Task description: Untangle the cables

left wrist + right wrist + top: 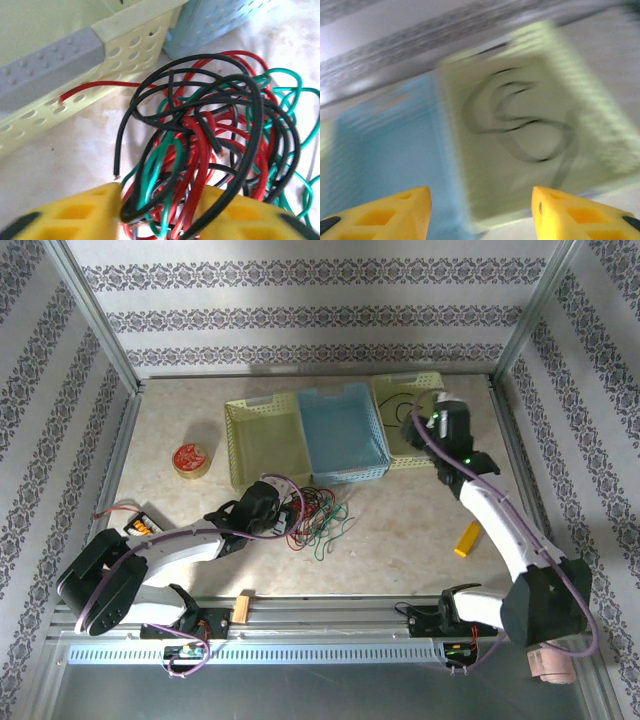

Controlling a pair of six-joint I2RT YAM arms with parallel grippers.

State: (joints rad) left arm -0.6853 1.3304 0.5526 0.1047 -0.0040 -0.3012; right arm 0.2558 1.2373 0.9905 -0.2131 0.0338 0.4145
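Though the red, green and black cables [200,145] crowd between the parted fingers [75,215] of the left gripper [159,192], I can't tell if it grips; a pull now could cinch the knot. Right wrist: the right gripper [480,192] gapes empty over a black cable [520,121] in a green basket [600,150]. Above: tangle mid-table, marbled beige table [400,530], striped wallpaper [300,300].

Lab-style robot test enclosure, aluminium frame posts [92,315], patterned wallpaper walls [320,300], marble-look tabletop [400,525]
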